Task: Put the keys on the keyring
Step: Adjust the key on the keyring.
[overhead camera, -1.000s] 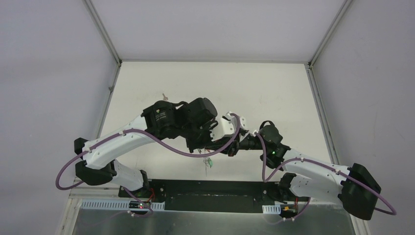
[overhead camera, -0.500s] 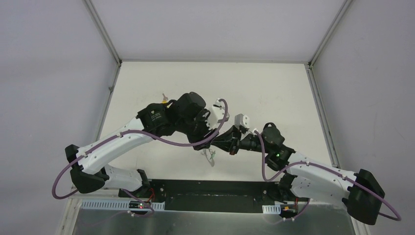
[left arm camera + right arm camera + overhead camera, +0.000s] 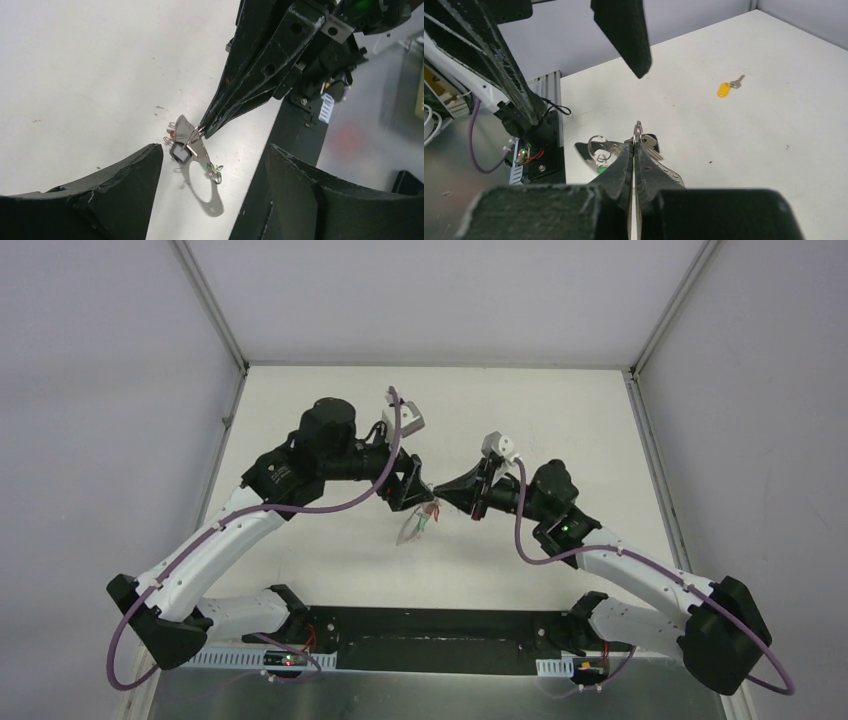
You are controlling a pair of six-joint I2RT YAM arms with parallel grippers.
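White surface [image 3: 540, 410], grey walls [image 3: 100, 390]. My right pincer [image 3: 637, 146] is clenched on the keyring [image 3: 637, 128] above the surface; left pincer [image 3: 210, 151] released beside it. Yellow-tagged key [image 3: 724, 89] lies well apart.

Over the middle of the white table [image 3: 560, 420], the right gripper [image 3: 443, 494], jaws closed, held the keyring [image 3: 412, 528], with a speck of green showing on the dangling silvery loop. The left gripper [image 3: 418, 488] hovered just beside it, nearly tip to tip.
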